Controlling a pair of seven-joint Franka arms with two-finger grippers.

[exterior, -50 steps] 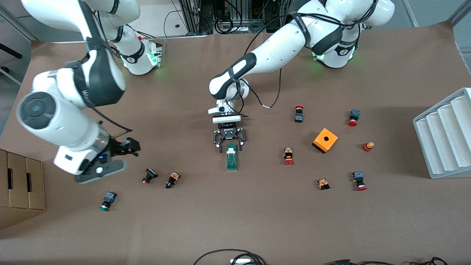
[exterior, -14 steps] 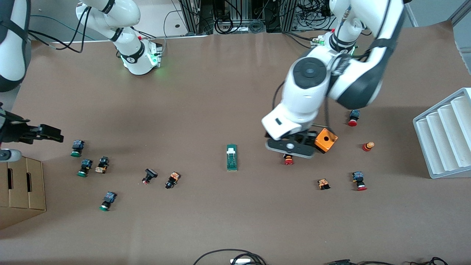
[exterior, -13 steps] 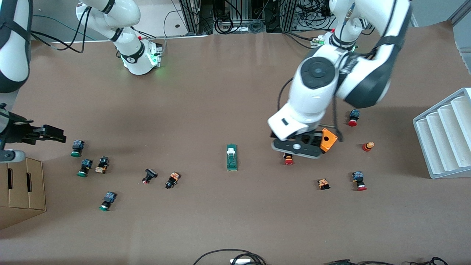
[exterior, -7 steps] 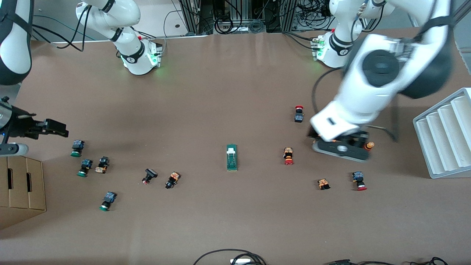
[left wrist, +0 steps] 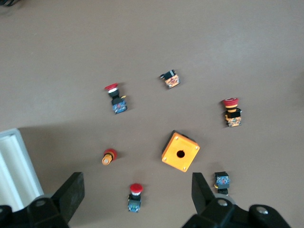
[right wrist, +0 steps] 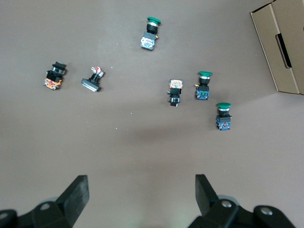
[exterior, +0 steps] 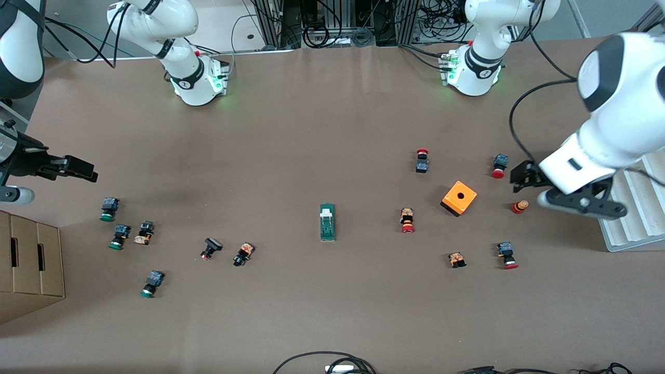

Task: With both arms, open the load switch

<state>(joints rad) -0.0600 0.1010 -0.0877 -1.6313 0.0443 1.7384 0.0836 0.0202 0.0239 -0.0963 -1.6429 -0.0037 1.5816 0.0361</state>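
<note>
We see a matt brown, paper-like tabletop (exterior: pixel 311 130), glossy white plastic arm shells (exterior: pixel 623 114), a matt cardboard box (exterior: pixel 26 259), a smooth orange plastic box (exterior: pixel 459 198) and a ribbed, matt grey rack (exterior: pixel 631 182).

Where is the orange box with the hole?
The orange square box sits on the brown table toward the left arm's end, between two red-capped push buttons.

Both arms are hanging raised above the table, each toward its own end. The left claw (exterior: pixel 524 176) is pointing downward with its fingers (left wrist: pixel 71 194) standing wide apart and nothing between them. The right claw (exterior: pixel 72 169) is likewise pointing downward, fingers (right wrist: pixel 76 194) spread wide, gripping nothing. Neither claw is touching the table.
</note>
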